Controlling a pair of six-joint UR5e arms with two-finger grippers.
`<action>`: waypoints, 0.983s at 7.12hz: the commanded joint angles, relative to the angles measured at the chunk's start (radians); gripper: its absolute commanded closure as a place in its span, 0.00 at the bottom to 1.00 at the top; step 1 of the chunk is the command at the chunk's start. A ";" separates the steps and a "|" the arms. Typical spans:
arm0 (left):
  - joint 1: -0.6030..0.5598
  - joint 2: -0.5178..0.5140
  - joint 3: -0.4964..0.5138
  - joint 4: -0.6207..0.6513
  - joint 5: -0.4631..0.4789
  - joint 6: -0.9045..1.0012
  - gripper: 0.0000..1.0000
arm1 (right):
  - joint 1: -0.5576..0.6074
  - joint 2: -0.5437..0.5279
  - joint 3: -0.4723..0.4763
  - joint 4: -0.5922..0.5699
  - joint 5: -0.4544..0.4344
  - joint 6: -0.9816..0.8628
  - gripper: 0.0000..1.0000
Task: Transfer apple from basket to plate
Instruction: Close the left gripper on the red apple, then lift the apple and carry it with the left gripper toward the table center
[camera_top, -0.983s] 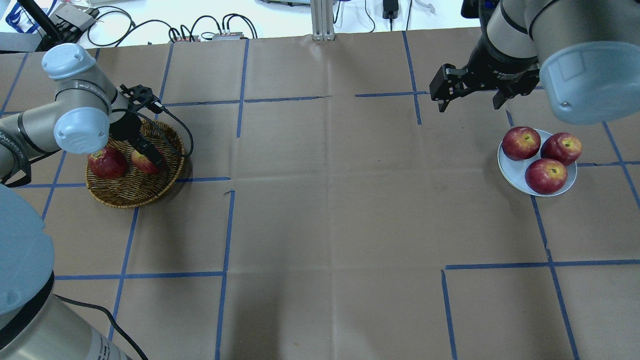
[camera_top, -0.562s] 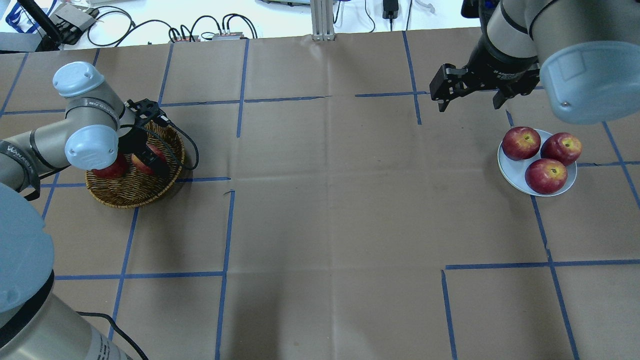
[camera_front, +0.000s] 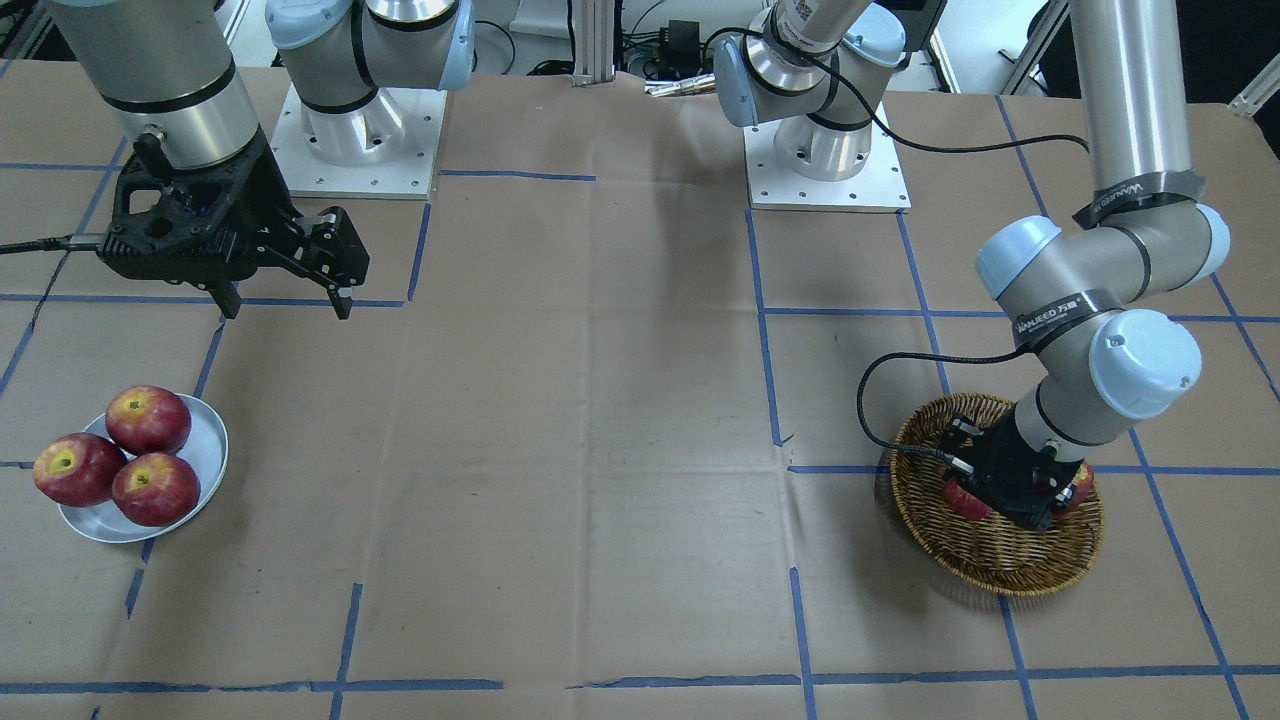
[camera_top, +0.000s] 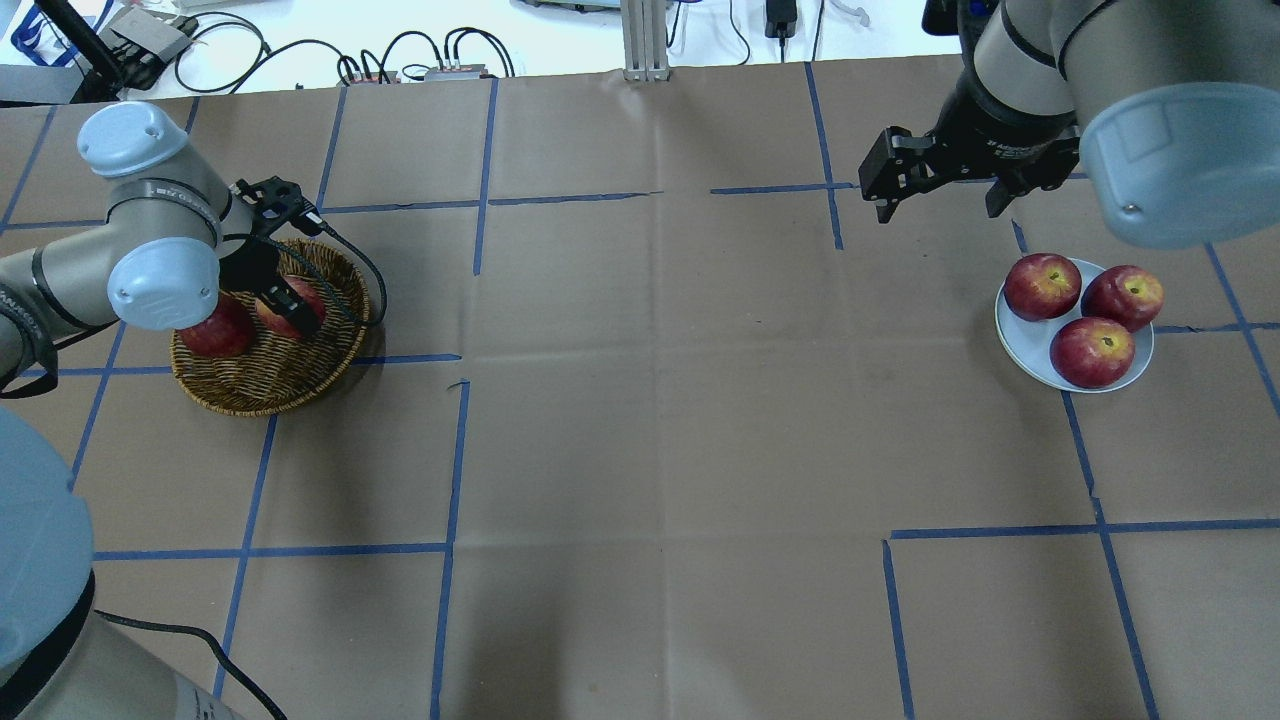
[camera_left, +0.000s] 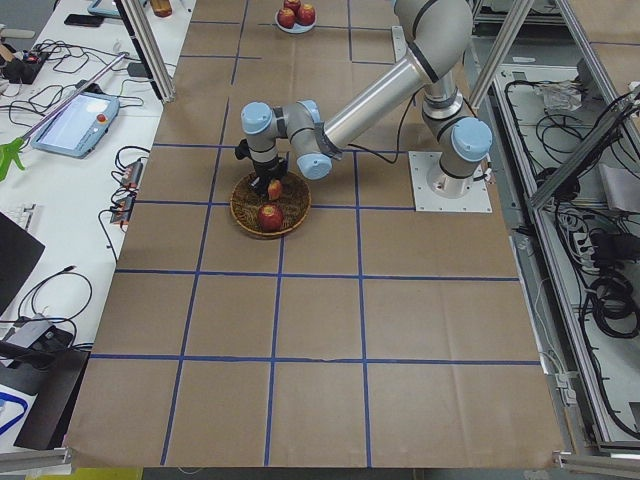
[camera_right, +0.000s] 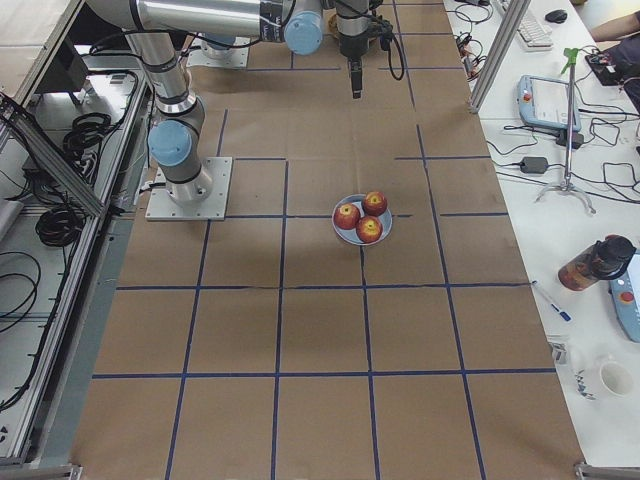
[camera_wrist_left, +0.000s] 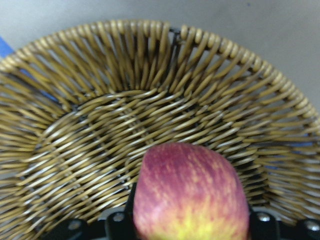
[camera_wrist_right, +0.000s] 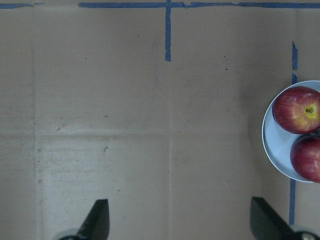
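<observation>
The pinkish-red, yellow-streaked apple (camera_top: 272, 308) sits between the fingers of my left gripper (camera_top: 288, 305) inside the brown wicker basket (camera_top: 270, 385). The left wrist view shows the apple (camera_wrist_left: 190, 195) clamped between both fingers, above the basket's weave (camera_wrist_left: 150, 100). In the exterior left view the apple (camera_left: 274, 188) rests on the basket floor. A darker red apple (camera_top: 212, 335) lies beside it, partly hidden by my wrist. My right gripper (camera_top: 940, 212) is open and empty, hovering behind and left of the white plate (camera_top: 1022, 338).
The plate (camera_front: 205, 440) holds three deep-red apples with yellow stem hollows (camera_top: 1090, 350), filling most of it. Blue tape lines grid the brown table. The left gripper's cable (camera_front: 870, 400) loops beside the basket.
My left arm is still down in the basket, and its gripper, open before, is now closing on the apple. The right arm has not moved.
</observation>
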 joint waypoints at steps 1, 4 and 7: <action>-0.038 0.085 0.028 -0.093 -0.008 -0.122 0.70 | -0.001 0.000 0.000 0.000 0.000 0.000 0.00; -0.257 0.211 0.025 -0.230 -0.011 -0.505 0.70 | 0.001 0.000 0.000 0.000 0.000 0.000 0.00; -0.377 0.282 0.031 -0.305 -0.119 -0.798 0.66 | 0.001 -0.001 0.000 0.001 0.000 0.000 0.00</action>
